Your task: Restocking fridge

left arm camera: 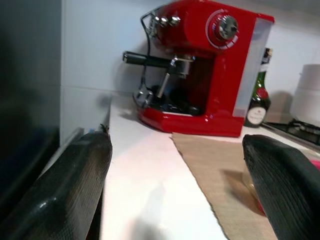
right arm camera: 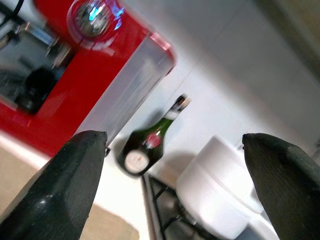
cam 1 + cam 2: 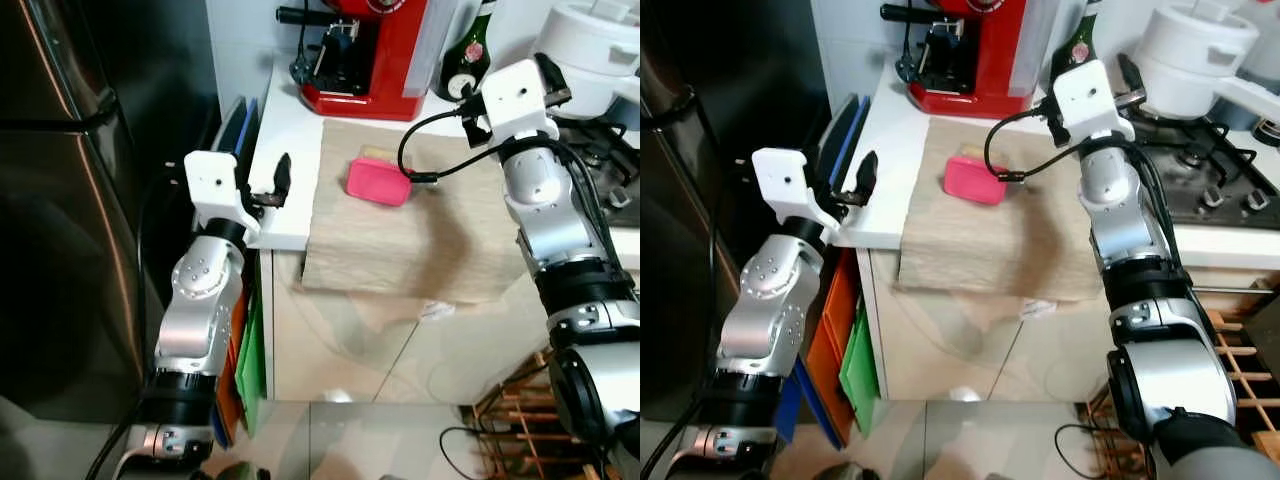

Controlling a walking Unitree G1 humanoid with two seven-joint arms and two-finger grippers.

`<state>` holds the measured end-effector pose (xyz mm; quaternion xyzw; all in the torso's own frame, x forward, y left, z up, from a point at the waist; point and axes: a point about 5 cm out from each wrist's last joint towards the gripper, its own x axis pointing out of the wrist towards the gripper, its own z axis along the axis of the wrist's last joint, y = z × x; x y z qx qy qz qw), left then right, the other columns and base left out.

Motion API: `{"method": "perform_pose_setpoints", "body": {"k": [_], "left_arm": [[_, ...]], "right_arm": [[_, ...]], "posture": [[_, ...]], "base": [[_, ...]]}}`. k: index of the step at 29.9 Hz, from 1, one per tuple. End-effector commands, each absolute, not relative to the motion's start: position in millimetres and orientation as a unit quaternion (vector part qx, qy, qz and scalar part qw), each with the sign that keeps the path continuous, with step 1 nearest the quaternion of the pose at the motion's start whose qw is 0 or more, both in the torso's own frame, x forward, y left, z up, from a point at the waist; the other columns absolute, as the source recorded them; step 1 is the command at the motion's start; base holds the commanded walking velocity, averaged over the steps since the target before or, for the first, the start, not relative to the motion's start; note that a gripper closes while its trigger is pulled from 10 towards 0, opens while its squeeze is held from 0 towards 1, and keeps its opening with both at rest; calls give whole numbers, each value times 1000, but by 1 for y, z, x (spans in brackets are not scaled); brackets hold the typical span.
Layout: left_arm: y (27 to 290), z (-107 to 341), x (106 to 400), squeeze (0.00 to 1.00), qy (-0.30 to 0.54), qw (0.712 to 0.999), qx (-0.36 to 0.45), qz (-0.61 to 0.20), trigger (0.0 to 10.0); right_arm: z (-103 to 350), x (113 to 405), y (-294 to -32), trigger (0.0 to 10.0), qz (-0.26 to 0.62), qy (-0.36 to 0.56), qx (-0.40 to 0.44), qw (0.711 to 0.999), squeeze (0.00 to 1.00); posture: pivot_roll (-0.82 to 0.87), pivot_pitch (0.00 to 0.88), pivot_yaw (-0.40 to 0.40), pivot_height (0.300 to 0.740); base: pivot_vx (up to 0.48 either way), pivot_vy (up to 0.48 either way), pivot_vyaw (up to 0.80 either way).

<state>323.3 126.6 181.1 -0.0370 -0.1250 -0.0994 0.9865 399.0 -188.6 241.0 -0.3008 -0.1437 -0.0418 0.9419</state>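
Note:
A small pink box (image 3: 378, 181) lies on a beige cloth (image 3: 400, 240) spread over the white counter (image 3: 285, 130). The dark steel fridge (image 3: 60, 200) stands shut to the left of the counter. My left gripper (image 3: 268, 188) is open at the counter's left edge, a short way left of the pink box, with nothing between its fingers (image 1: 70, 195). My right gripper (image 2: 170, 185) is open and raised above the back right of the cloth. It faces a green bottle (image 2: 145, 150) and holds nothing.
A red coffee machine (image 3: 370, 60) and the green bottle (image 3: 470, 50) stand at the back of the counter. A white pot (image 3: 595, 40) sits on the gas hob (image 3: 1210, 170). Coloured boards (image 3: 250, 370) fill the gap beside the fridge. A wooden rack (image 3: 520, 420) is low right.

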Motion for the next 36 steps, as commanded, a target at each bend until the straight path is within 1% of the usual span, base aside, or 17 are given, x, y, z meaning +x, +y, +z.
{"method": "perform_pose_setpoints", "body": {"k": [1,3,4,7,15,21,23,26,31,36], "left_arm": [[124,181,319,0,-121,987,-35,-99,10000],[125,179,317,0,-118,988,-35,-96,10000],[128,176,312,0,-113,989,-32,-91,10000],[132,175,308,0,-108,990,-26,-85,10000],[148,181,301,0,-108,992,-8,-62,10000],[159,180,292,0,-98,994,-3,-38,10000],[159,179,289,0,-95,995,-2,-36,10000],[161,179,284,0,-91,995,0,-30,10000],[165,176,278,0,-83,996,2,-21,10000],[166,177,275,0,-78,997,2,-18,10000]], "right_arm": [[241,402,-184,10000,-32,-147,-318,936,0],[240,403,-181,10000,-27,-147,-327,933,0],[236,404,-176,10000,-18,-147,-345,927,0],[232,406,-174,10000,-13,-140,-371,918,0],[232,410,-187,10000,-31,-116,-368,922,0],[224,412,-201,10000,-42,-59,-295,953,0],[223,412,-206,10000,-48,-48,-286,956,0],[226,412,-214,10000,-57,-40,-297,952,0],[219,412,-217,10000,-58,-7,-289,956,0],[195,411,-209,10000,-20,67,-225,972,0]], "posture": [[36,0,-76,740],[38,0,-77,740],[55,0,-87,740],[71,0,-94,740],[128,0,-118,740],[153,0,-140,740],[160,0,-147,740],[176,0,-160,740],[190,7,-168,740],[201,9,-176,740]], "base": [[0,0,0],[0,0,0],[0,0,0],[0,0,0],[0,0,0],[0,0,0],[0,0,0],[0,0,0],[0,0,0],[0,0,0]]}}
